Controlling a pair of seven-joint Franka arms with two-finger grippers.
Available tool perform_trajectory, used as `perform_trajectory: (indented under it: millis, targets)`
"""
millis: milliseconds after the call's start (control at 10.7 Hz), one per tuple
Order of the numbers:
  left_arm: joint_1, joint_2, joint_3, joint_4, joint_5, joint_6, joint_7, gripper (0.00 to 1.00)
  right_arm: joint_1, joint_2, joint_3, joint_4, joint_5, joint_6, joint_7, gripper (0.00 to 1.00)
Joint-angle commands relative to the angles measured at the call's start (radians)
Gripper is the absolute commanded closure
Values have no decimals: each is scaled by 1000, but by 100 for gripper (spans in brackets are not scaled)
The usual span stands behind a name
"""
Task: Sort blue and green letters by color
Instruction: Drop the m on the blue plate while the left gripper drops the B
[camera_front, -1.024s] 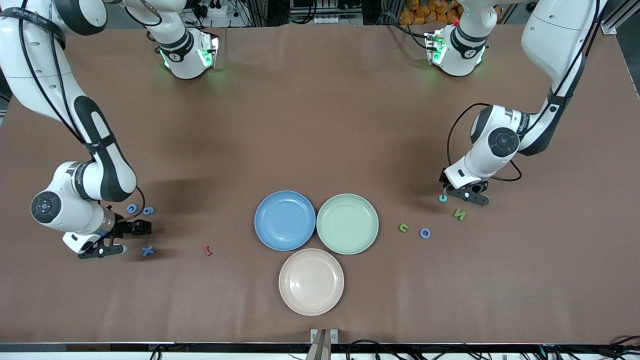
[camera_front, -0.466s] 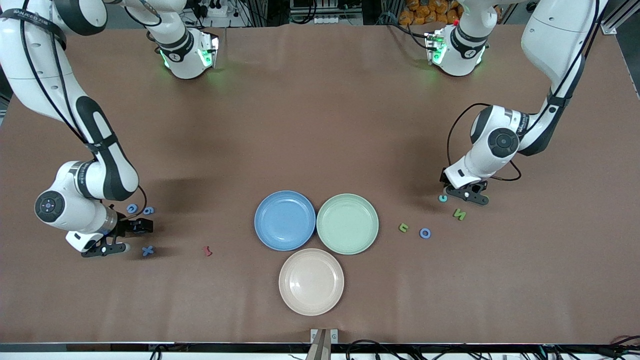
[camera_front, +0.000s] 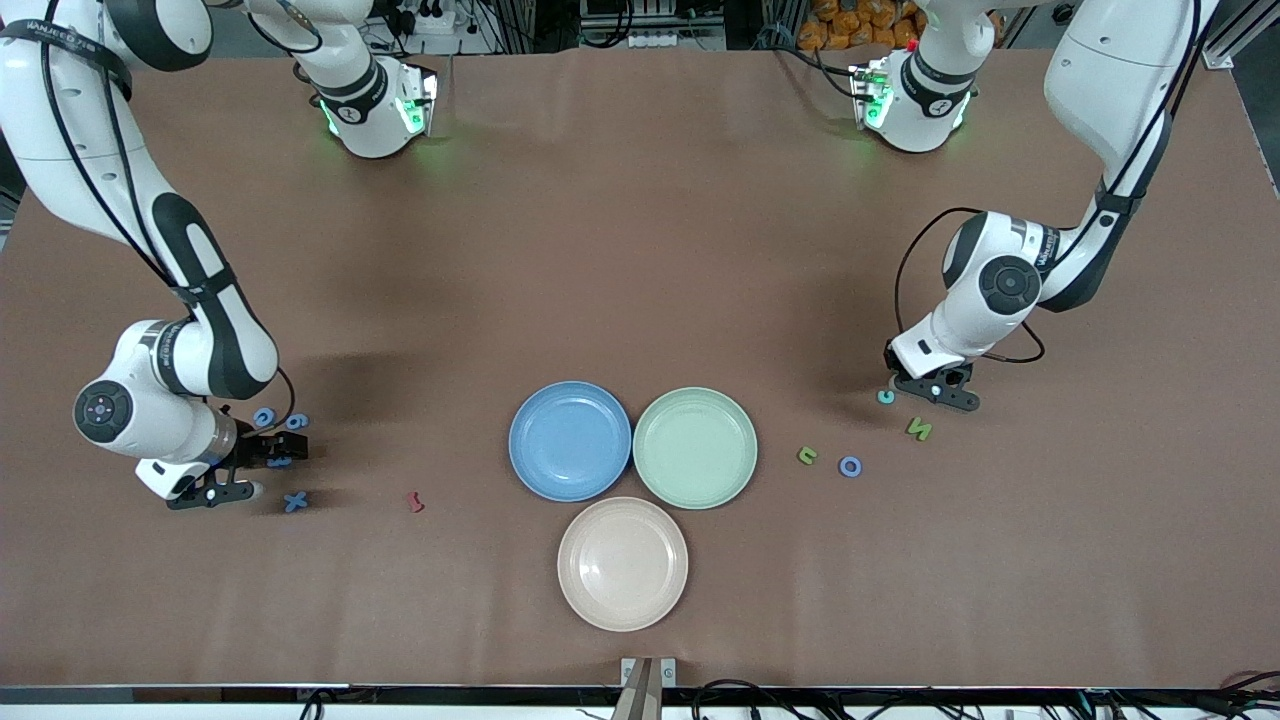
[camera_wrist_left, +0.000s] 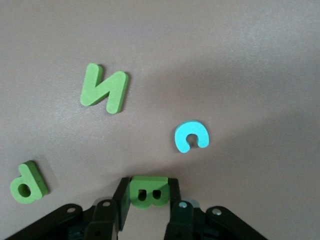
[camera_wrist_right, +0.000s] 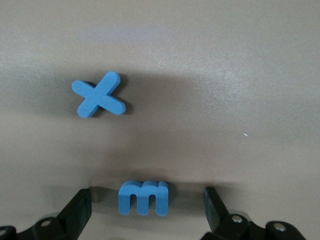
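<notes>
My left gripper (camera_wrist_left: 148, 194) is down at the table toward the left arm's end (camera_front: 930, 388), shut on a green letter B (camera_wrist_left: 149, 190). Beside it lie a green N (camera_wrist_left: 104, 92) (camera_front: 919, 429), a light-blue C (camera_wrist_left: 191, 136) (camera_front: 886, 397) and a green P (camera_wrist_left: 28, 182). My right gripper (camera_wrist_right: 147, 205) (camera_front: 248, 473) stands open low over the right arm's end, a blue letter M (camera_wrist_right: 143, 196) between its spread fingers and touching neither. A blue X (camera_wrist_right: 98, 95) (camera_front: 295, 501) lies close by.
A blue plate (camera_front: 570, 440), a green plate (camera_front: 695, 447) and a beige plate (camera_front: 622, 563) sit mid-table, all bare. Two blue letters (camera_front: 264, 417) (camera_front: 296, 421) lie by the right arm. A dark-red squiggle (camera_front: 414, 501), a green letter (camera_front: 807, 456) and a blue O (camera_front: 850, 466) lie loose.
My left gripper's fingers have closed in onto the green B. The right arm has shifted slightly, its fingers still spread.
</notes>
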Motion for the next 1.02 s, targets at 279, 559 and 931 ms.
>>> perform_trajectory:
  millis: [279, 559, 931]
  targets:
    - [7, -12, -159, 106, 6, 19, -191, 100, -4, -7, 8, -12, -21, 17, -3, 100]
    - [-25, 91, -247, 270, 6, 19, -244, 100, 11, -14, 10, -4, -15, -7, 23, 100]
    - [-192, 256, -239, 500, 10, 19, -421, 100, 84, -25, 28, 65, -3, -221, 233, 100]
